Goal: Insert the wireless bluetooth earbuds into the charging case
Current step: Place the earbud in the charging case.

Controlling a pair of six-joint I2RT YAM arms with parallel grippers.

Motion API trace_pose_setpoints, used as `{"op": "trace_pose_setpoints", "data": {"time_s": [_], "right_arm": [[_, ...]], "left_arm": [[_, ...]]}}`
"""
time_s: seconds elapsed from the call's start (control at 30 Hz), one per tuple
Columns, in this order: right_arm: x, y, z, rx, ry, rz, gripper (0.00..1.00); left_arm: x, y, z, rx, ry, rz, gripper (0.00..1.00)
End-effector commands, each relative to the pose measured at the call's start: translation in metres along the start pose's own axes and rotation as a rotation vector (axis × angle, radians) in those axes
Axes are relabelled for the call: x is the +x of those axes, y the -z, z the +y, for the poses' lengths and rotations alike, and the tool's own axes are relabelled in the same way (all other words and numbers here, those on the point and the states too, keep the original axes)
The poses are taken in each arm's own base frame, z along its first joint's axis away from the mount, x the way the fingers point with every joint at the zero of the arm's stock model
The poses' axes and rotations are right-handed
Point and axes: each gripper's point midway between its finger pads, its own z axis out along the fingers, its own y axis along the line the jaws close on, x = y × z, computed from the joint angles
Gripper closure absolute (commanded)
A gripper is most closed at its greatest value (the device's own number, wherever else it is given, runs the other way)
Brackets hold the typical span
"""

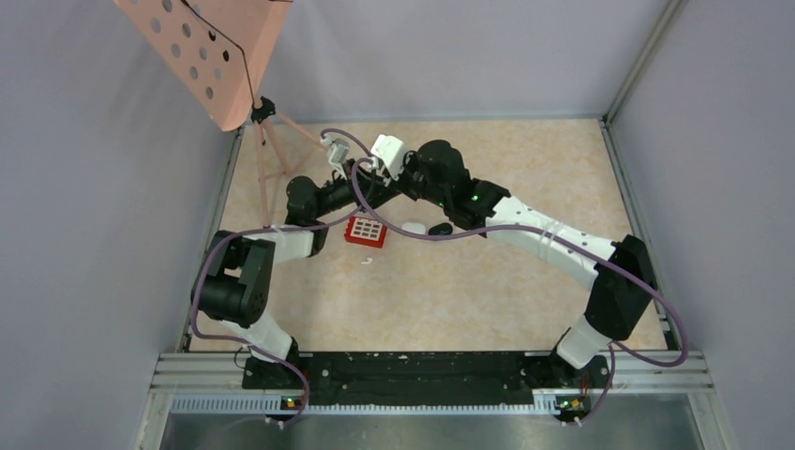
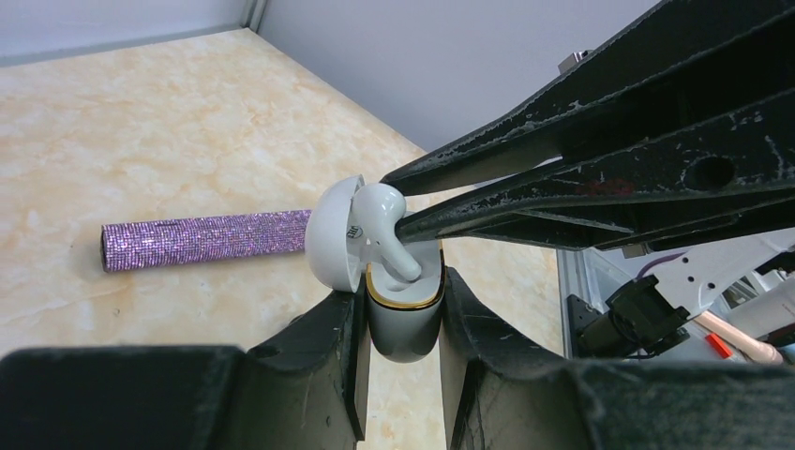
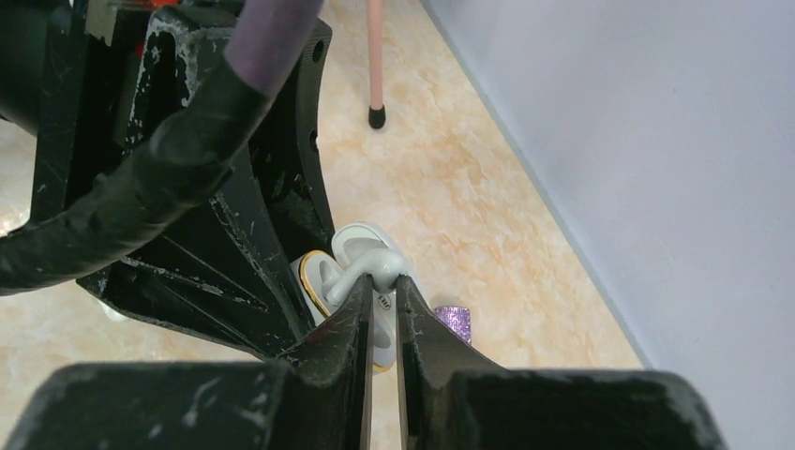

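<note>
Mid-frame, the left hand (image 2: 401, 284) is clamped tight on the open charging case (image 2: 403, 335); the right hand (image 3: 384, 281) pinches a white earbud (image 2: 378, 208), stem tip in its socket, not yet seated.

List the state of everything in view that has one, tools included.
left tool: shut on the charging case.
right tool: shut on the white earbud.
charging case: upright, lid open.
white earbud: stem partly in the case, not seated.
purple microphone: lying flat, untouched.
loose white bud: lying free, outside any case.
</note>
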Motion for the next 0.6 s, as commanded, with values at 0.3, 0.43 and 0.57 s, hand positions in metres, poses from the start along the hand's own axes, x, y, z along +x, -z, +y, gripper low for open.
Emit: {"op": "trace_pose_setpoints", "data": {"time_s": [0.3, 0.43, 0.57], "right_arm": [[-0.002, 0.001, -0.011, 0.112, -0.094, 0.013, 1.0], [0.0, 0.001, -0.012, 0.127, -0.115, 0.013, 1.0], [0.002, -0.002, -0.008, 0.116, -0.13, 0.014, 1.0]], "left_arm": [[-0.03, 0.002, -0.012, -0.007, -0.13, -0.088, 1.0], [-0.033, -0.001, -0.015, 0.012, -0.125, -0.084, 1.0], [-0.033, -0.001, -0.015, 0.017, -0.124, -0.081, 1.0]]}}
